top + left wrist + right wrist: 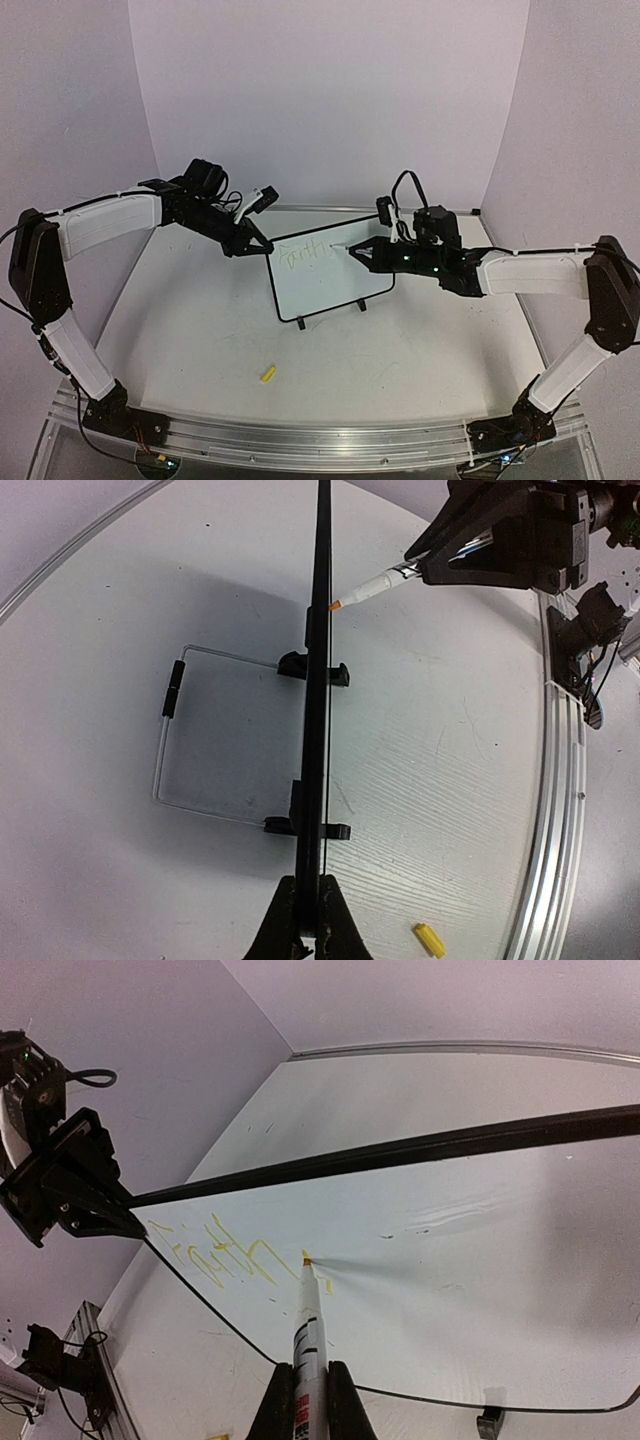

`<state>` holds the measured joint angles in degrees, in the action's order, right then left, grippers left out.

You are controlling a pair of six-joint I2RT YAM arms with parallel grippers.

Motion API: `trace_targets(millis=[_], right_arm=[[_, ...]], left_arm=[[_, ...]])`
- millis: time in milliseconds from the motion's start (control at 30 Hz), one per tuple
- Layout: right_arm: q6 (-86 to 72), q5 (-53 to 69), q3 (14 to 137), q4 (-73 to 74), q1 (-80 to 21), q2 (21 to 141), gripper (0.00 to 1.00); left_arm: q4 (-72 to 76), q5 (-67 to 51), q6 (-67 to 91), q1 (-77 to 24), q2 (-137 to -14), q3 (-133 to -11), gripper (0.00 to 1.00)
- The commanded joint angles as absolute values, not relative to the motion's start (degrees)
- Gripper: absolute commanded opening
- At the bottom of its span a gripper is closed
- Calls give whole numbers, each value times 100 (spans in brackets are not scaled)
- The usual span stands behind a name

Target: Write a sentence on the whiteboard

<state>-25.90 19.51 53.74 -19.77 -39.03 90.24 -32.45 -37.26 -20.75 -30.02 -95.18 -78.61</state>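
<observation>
Top external, left hand (262, 247) gripping whiteboard (335, 285), right hand's (357, 252) marker (309, 1320) touching

This looks like a robotics lab, set up as a small test cell. The left arm (100, 225) and the right arm (530, 272) are bolted to an aluminium rail (320, 437) at the near edge of a white table (200, 340). Plain pale walls (330, 90) close the far, left and right sides. Loose black cables (407, 183) run along the arms.
</observation>
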Motion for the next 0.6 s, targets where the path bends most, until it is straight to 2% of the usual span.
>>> trace_targets(millis=[0, 567], right_arm=[[-2710, 1776, 5221, -2133, -3912, 9053, 0], [-2657, 2127, 5063, -2415, -3947, 8711, 0]], left_arm=[[-3885, -3419, -2242, -3121, -9670, -7761, 0], [-3885, -3395, -2242, -3127, -9696, -7769, 0]])
